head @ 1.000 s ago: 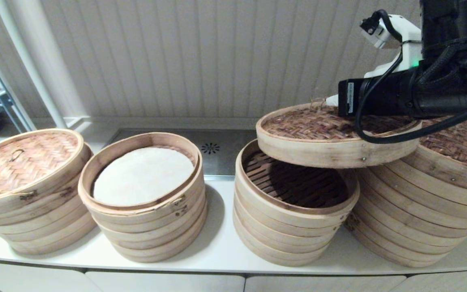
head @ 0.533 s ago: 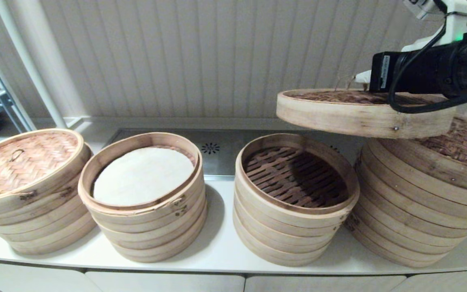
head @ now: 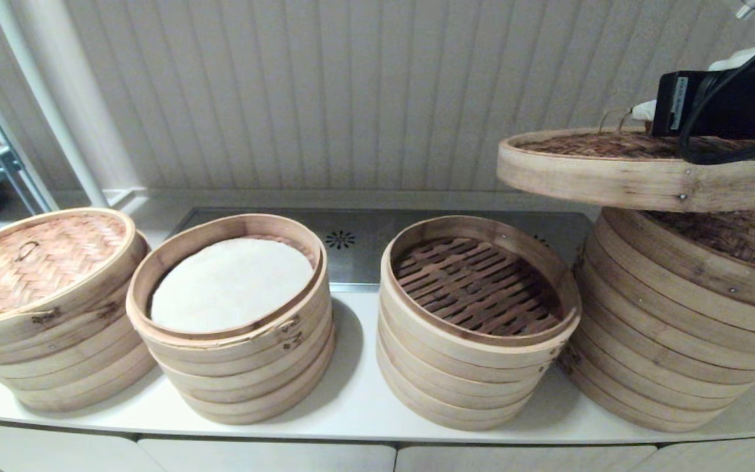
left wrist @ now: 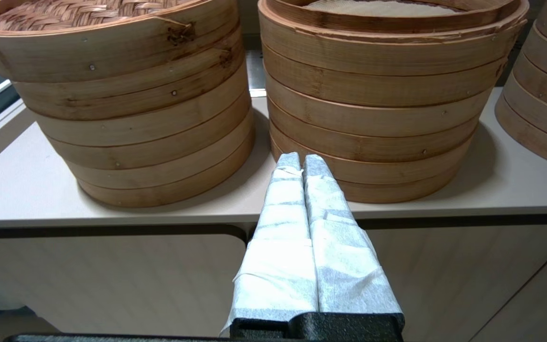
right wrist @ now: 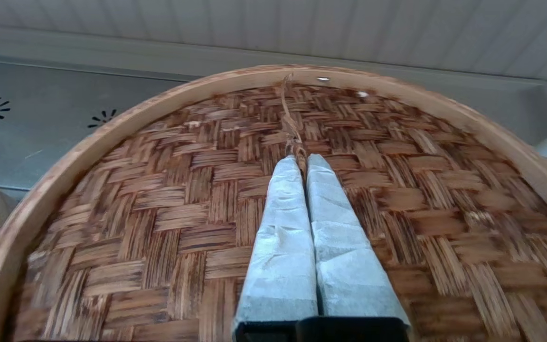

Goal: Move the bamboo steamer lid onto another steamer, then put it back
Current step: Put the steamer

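The right gripper (right wrist: 301, 159), its cloth-wrapped fingers pressed together, pinches the thin twisted loop handle (right wrist: 291, 124) at the middle of the round bamboo steamer lid with the dark woven top (head: 646, 172), so the lid hangs in the air, close to level. In the head view the lid is above the tall right-hand stack of bamboo steamers (head: 672, 334), which carries its own dark woven lid (head: 738, 239); the carried lid is clear of that stack and overhangs it toward the middle. Just left of it stands the open bamboo steamer stack with a dark slatted floor (head: 476, 328), uncovered. Further left is an open steamer stack lined with a white cloth (head: 230, 314), and at the far left a stack closed by a pale woven lid (head: 40, 301), all on the white counter (head: 358, 400). The left gripper (left wrist: 301, 160) hangs low in front of the counter edge, fingers closed together and holding nothing.
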Tool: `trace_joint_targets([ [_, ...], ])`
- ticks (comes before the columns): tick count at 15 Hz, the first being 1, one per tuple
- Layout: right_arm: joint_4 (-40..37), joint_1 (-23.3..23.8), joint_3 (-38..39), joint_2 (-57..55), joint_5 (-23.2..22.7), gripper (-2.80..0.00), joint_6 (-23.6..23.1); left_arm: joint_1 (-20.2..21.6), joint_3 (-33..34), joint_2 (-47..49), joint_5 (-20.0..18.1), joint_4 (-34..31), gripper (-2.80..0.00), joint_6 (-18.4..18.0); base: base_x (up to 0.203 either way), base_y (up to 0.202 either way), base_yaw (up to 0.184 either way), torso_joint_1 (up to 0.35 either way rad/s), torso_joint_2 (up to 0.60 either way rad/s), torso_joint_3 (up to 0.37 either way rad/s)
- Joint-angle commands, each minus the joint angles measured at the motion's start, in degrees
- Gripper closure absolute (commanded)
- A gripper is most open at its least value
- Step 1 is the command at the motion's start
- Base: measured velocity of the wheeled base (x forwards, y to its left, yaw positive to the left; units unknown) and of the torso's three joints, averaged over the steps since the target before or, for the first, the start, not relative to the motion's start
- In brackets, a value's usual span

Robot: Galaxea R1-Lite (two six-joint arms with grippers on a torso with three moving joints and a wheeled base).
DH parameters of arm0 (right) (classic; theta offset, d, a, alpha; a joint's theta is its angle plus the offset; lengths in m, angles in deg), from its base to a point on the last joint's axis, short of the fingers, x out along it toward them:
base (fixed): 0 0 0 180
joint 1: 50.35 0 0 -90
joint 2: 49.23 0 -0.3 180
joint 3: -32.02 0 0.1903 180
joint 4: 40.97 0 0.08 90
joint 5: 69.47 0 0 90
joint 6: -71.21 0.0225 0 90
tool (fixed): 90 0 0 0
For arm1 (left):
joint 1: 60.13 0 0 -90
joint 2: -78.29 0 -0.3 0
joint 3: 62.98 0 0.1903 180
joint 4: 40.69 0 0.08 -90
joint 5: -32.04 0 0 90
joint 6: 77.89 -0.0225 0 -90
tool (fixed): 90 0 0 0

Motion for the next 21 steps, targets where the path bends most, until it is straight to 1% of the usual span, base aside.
trace_joint_targets([
  [1, -0.02, 2.41, 0.73, 0.72, -0.10, 0.00, -0.10, 0.00, 1.67, 0.09, 0.00, 0.03, 0.00, -0.05, 0.000, 0.000, 0.000, 0.000, 0.00, 0.000],
  [2, 0.10, 4.29, 1.08, 0.80, -0.35, 0.00, -0.60, 0.00, 1.67, 0.09, 0.00, 0.03, 0.00, -0.05, 0.000, 0.000, 0.000, 0.000, 0.00, 0.000],
  [6, 0.20, 8.86, 2.27, 1.29, -0.98, 0.00, -1.09, 0.00, 1.67, 0.09, 0.00, 0.03, 0.00, -0.27, 0.000, 0.000, 0.000, 0.000, 0.00, 0.000],
  [9, 0.50, 11.78, 3.47, 1.91, -1.70, 0.00, -1.00, 0.00, 1.67, 0.09, 0.00, -0.05, 0.00, -0.31, 0.000, 0.000, 0.000, 0.000, 0.00, 0.000],
  [14, 0.61, 16.59, 3.50, 1.91, -4.71, 0.00, -1.00, 0.00, 1.67, 0.09, 0.00, -0.05, 0.00, -0.40, 0.000, 0.000, 0.000, 0.000, 0.00, 0.000],
  [17, 0.61, 19.32, 3.76, 1.86, -5.34, 0.00, -1.18, 0.00, 1.67, 0.09, -0.09, -0.05, 0.00, -0.93, 0.000, 0.000, 0.000, 0.000, 0.00, 0.000],
  [21, 0.60, 24.81, 3.76, 1.91, -9.88, 0.00, -1.09, 0.00, 1.67, 0.09, -0.09, -0.05, 0.00, -1.28, 0.000, 0.000, 0.000, 0.000, 0.00, 0.000],
])
